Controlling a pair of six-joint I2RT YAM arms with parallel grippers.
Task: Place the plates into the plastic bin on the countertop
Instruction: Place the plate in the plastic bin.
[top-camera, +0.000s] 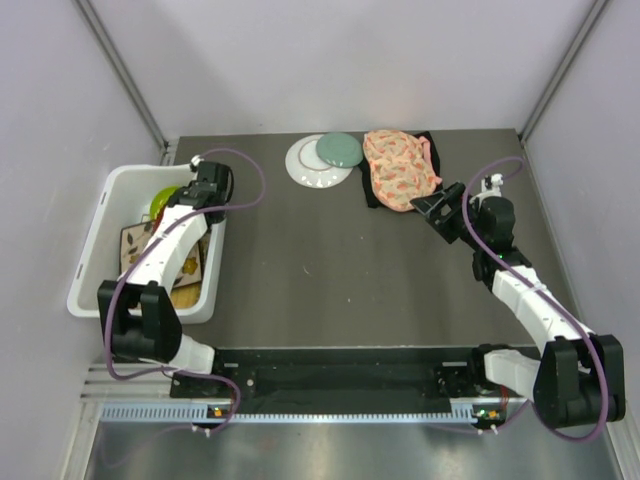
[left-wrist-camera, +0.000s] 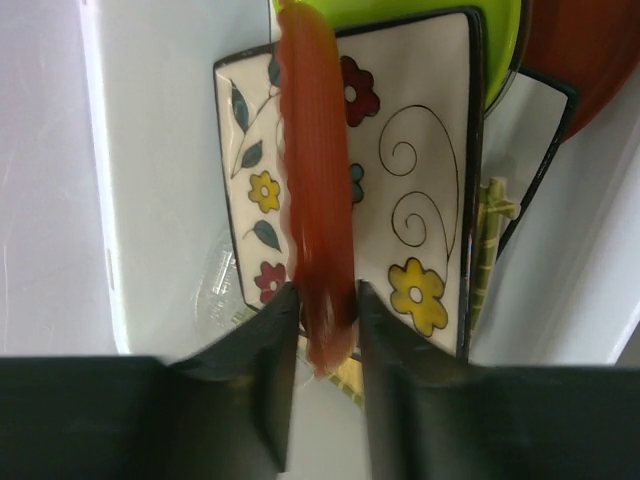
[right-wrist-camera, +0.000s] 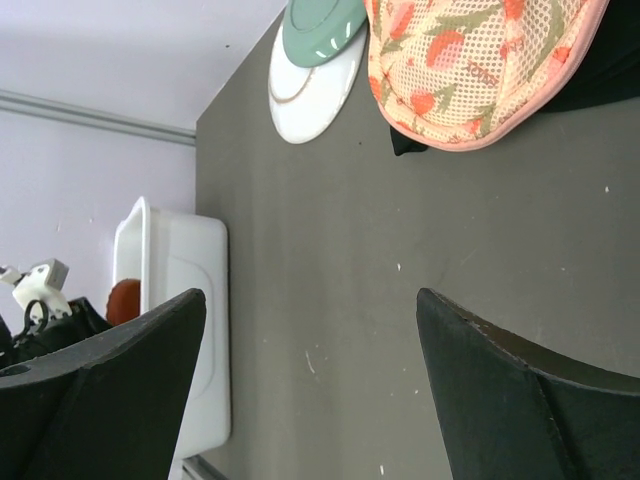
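1. The left claw (left-wrist-camera: 326, 300) holds a red plate (left-wrist-camera: 315, 150) by its rim. The plate stands on its edge and pokes straight out past the fingertips. The two fingers are close together and are starting to open on both sides of it.
2. This claw hangs over the white bin (top-camera: 92, 245). Past the red plate, further out from the fingers, a square flower plate (left-wrist-camera: 420, 150) lies in the bin. A lime plate (left-wrist-camera: 400, 15) and a dark red plate (left-wrist-camera: 590, 50) peek out from behind the far end of the flower plate.
3. So the step in hand looks like this: put the red plate into the bin.
4. The fingers are already opening to let the plate go. If the plate drops on its edge, it may bang the flower plate or roll.
5. The right claw (right-wrist-camera: 310, 300) is wide open and holds nothing. It hangs over the bare grey counter (right-wrist-camera: 330, 250).
6. Ahead of the right claw, two more plates sit on the counter. A green plate (top-camera: 338, 150) rests on top of a white plate (top-camera: 308, 168).
7. Just beside them, also ahead of this claw, lies a pink cloth (top-camera: 400, 170). It is not a plate, so it should be left alone.
8. Those two plates are not in the bin yet. I think they come next. Flat plates are hard to grab, so a finger must slip under a rim.
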